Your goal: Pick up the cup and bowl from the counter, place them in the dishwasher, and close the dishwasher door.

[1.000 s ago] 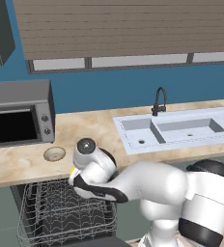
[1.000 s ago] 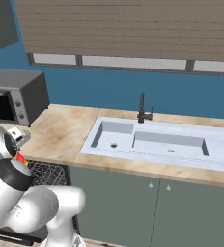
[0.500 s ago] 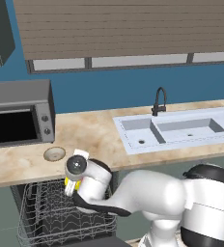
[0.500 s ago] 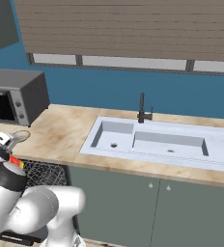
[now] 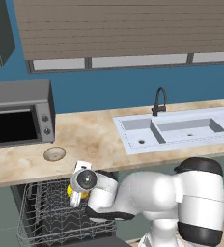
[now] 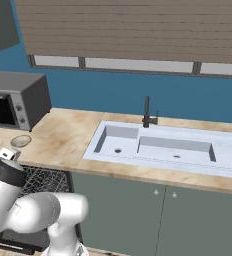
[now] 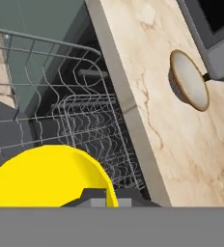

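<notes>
The yellow cup (image 7: 46, 176) is held in my gripper (image 7: 104, 195), whose jaws are shut on its rim. A sliver of the cup (image 5: 71, 191) shows beside my hand over the pulled-out wire rack (image 5: 51, 214) of the open dishwasher (image 7: 85, 125). The bowl (image 5: 54, 154) sits on the counter (image 5: 99, 140) just in front of the microwave. It shows too in the right base view (image 6: 20, 141) and in the hand view (image 7: 189, 79). Rack and arm hide most of the dishwasher door.
A grey microwave (image 5: 17, 118) stands at the counter's left end. The white double sink (image 5: 176, 130) with a dark faucet (image 5: 158, 100) lies to the right. Grey-green cabinet doors (image 6: 153, 215) run under the sink.
My hand has come down and to the left with the cup, from counter height to just over the dishwasher rack. The bowl has stayed where it was.
</notes>
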